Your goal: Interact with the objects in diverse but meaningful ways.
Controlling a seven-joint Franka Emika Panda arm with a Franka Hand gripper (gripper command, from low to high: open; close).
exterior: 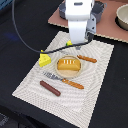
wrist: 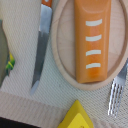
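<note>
Directly over bun (wrist: 93, 41) on plate (wrist: 65, 65); tool (exterior: 78, 44) jaw state not discernible; risk: descending skewed, clipping knife (wrist: 42, 45) or plate rim

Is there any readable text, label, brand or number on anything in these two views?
None can be read. The bun carries only plain white stripes, not letters. The cheese wedge, knife, fork, sausage and placemat show no markings. Nothing legible shows on the robot arm.
</note>
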